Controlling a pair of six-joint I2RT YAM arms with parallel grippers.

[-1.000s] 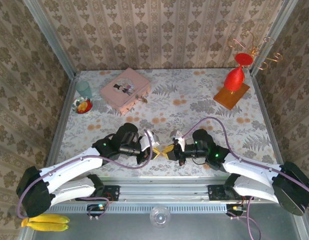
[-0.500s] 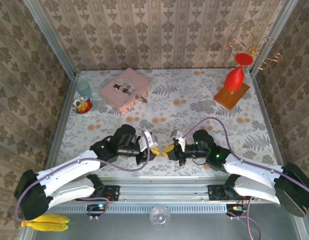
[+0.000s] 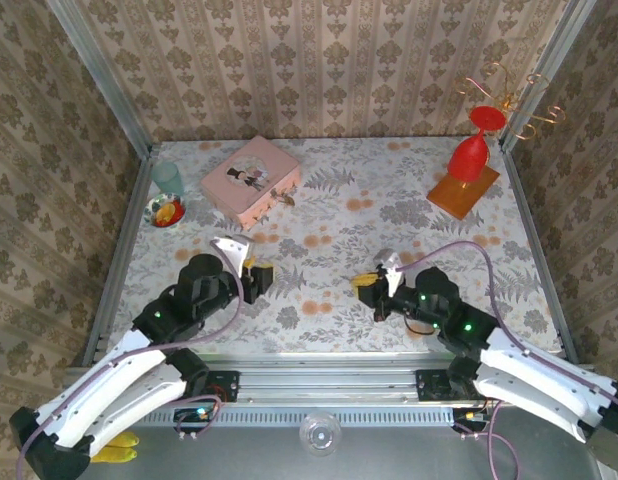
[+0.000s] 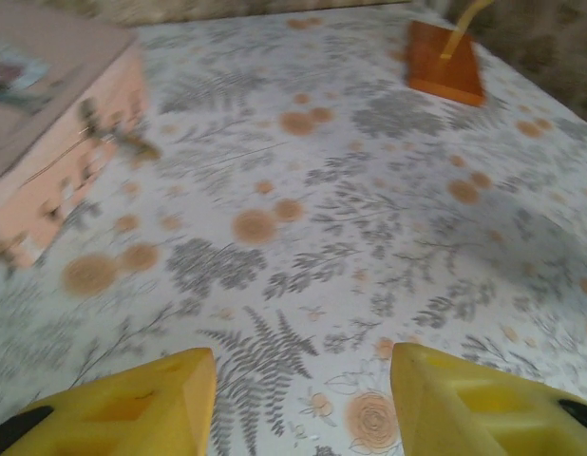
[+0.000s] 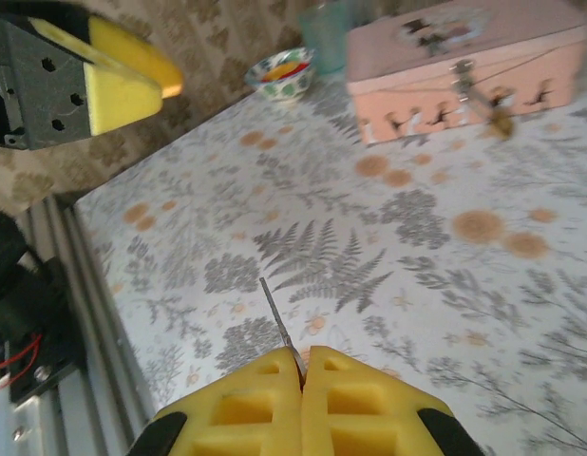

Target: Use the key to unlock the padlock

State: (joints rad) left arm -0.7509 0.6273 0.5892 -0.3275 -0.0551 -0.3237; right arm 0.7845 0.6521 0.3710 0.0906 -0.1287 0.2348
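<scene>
step: bring left gripper to padlock (image 5: 502,117) on pink box (image 5: 445,52);
right gripper (image 5: 301,359): clenched on key;
left gripper (image 4: 303,375): released, empty;
next: grasp padlock with left gripper

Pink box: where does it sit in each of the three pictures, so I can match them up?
Top external: the pink box is up and left of centre.
Left wrist: it is at the left edge, in the upper part, blurred.
Right wrist: it is in the top right corner.
Shared landmark: the brassy padlock dangling at its front wall.
</scene>
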